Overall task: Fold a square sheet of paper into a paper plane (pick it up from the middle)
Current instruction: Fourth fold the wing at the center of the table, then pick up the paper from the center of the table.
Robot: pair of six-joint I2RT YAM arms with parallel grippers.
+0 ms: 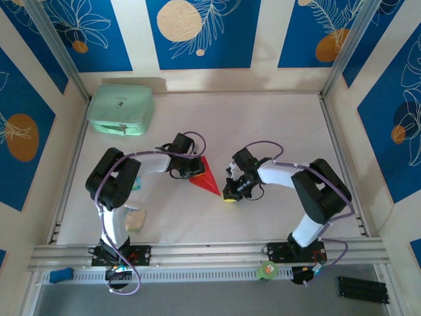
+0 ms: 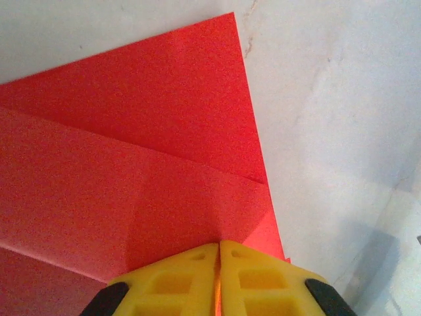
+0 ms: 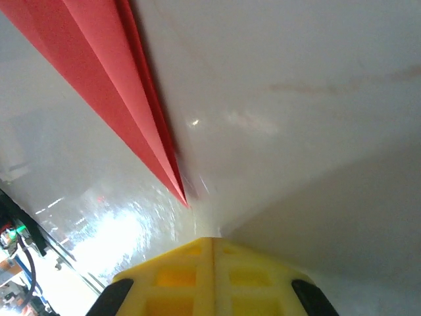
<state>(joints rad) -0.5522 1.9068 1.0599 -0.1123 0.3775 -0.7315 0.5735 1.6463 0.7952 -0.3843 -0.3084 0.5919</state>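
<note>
Presently, the paper plane [image 1: 205,178] is noted lying flat near the middle of the table [image 1: 276,131], its long axis slanted toward the near right corner. The wide end is covered by the left gripper [image 2: 219,247], fingers pressed together on a crease; whether a layer is pinched cannot be told. The sharp tip is aimed at the right gripper [image 3: 213,241], closed on nothing, just beside it, so the right arm is judged nearer the tip. Layered folds are given by the left wrist view, the tip's small gap by the right wrist view.
</note>
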